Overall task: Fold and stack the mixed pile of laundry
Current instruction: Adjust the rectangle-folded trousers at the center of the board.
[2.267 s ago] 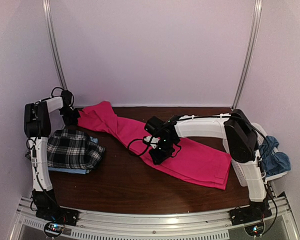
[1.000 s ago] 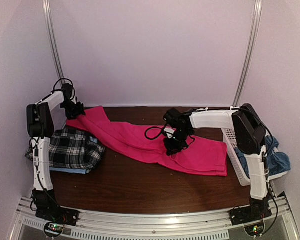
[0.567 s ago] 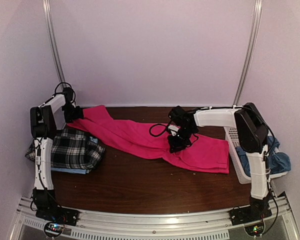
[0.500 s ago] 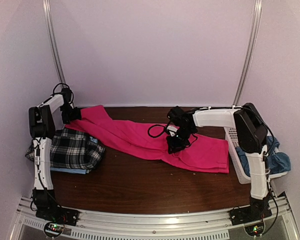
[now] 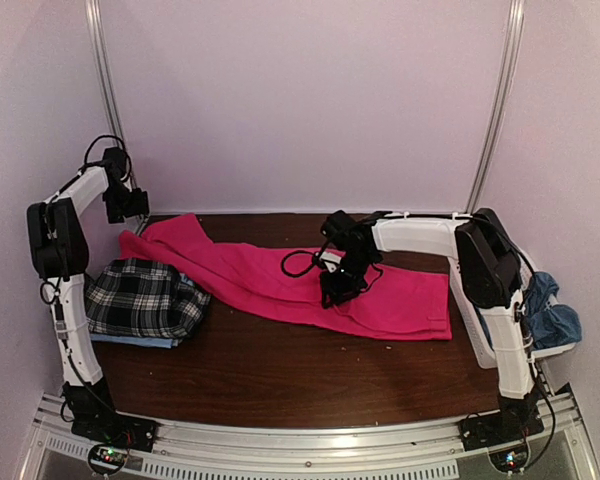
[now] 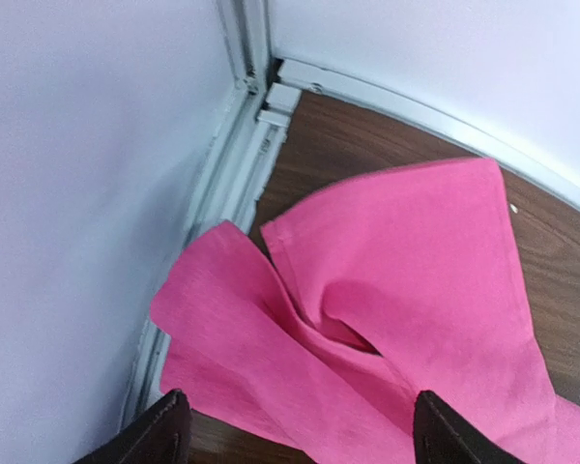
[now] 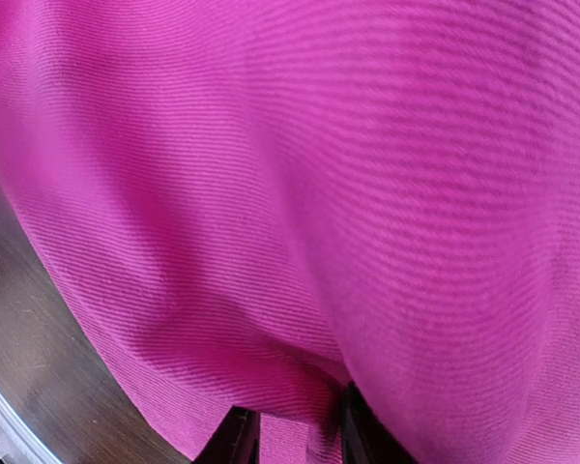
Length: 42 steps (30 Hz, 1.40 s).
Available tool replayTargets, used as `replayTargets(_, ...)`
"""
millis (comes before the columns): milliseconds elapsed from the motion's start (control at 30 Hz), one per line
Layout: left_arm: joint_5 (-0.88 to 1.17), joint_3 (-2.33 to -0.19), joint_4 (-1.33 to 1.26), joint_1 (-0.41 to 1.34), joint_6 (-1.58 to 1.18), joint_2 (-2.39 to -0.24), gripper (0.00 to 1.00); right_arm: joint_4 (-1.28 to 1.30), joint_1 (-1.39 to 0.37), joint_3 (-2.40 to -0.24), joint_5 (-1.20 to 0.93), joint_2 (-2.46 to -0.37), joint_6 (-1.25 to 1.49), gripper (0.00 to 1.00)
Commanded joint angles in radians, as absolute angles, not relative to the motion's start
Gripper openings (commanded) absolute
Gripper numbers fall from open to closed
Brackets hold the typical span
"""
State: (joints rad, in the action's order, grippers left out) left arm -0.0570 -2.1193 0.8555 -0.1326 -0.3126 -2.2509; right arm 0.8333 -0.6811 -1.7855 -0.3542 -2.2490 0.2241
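The hot-pink trousers lie stretched across the back of the table, from the left corner to the right side. My left gripper hangs open above their crumpled left end, touching nothing, with its fingertips wide apart. My right gripper is pressed down on the middle of the trousers. Its jaws stand slightly apart, and a fold of pink cloth lies loose between and over them. The black-and-white plaid shirt sits folded at the left, on a light blue shirt.
A white lattice basket stands at the table's right edge behind my right arm, with a duller blue cloth in it. Walls and a metal rail close in the back left corner. The front half of the brown table is bare wood.
My left gripper has let go of the trousers' left end and risen up and to the left. My right gripper's jaws have shifted a little toward the back of the table. The trousers lie flatter.
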Motion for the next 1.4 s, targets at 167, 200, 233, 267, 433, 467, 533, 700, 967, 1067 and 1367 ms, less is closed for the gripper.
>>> replayTargets(167,0.113,-2.146,0.87,-0.055,-0.24,-2.351,0.56,0.81,-0.681,-1.874,-0.383,-2.155,0.197,0.4)
replayTargets(200,0.113,-2.154,0.882,-0.051,-0.241,-2.369,0.52,0.812,-0.679,-1.894,-0.382,-2.16,0.195,0.4)
replayTargets(233,0.11,-2.153,0.89,-0.044,-0.241,-2.385,0.47,0.811,-0.678,-1.908,-0.378,-2.166,0.197,0.41)
replayTargets(267,0.103,-2.152,0.901,-0.035,-0.239,-2.399,0.43,0.808,-0.677,-1.919,-0.373,-2.171,0.2,0.41)
replayTargets(433,0.021,-2.183,1.023,-0.003,-0.188,-2.492,0.32,0.791,-0.657,-1.941,-0.343,-2.199,0.243,0.41)
replayTargets(467,0.016,-2.186,1.037,-0.003,-0.183,-2.51,0.29,0.787,-0.655,-1.939,-0.337,-2.199,0.251,0.41)
replayTargets(533,-0.032,-2.193,1.044,-0.003,-0.178,-2.539,0.27,0.784,-0.652,-1.93,-0.315,-2.209,0.26,0.41)
replayTargets(700,-0.002,-2.334,1.019,0.027,-0.197,-2.652,0.29,0.858,-0.644,-1.915,-0.29,-2.268,0.247,0.4)
replayTargets(967,0.211,-2.402,0.666,0.01,-0.379,-2.689,0.4,0.765,-0.651,-1.789,-0.432,-2.229,0.243,0.42)
replayTargets(1067,0.234,-2.445,0.553,-0.019,-0.489,-2.681,0.55,0.746,-0.653,-1.831,-0.471,-2.228,0.22,0.44)
replayTargets(1367,0.14,-2.312,0.686,0.025,-0.421,-2.372,0.63,0.787,-0.652,-1.744,-0.376,-2.053,0.146,0.52)
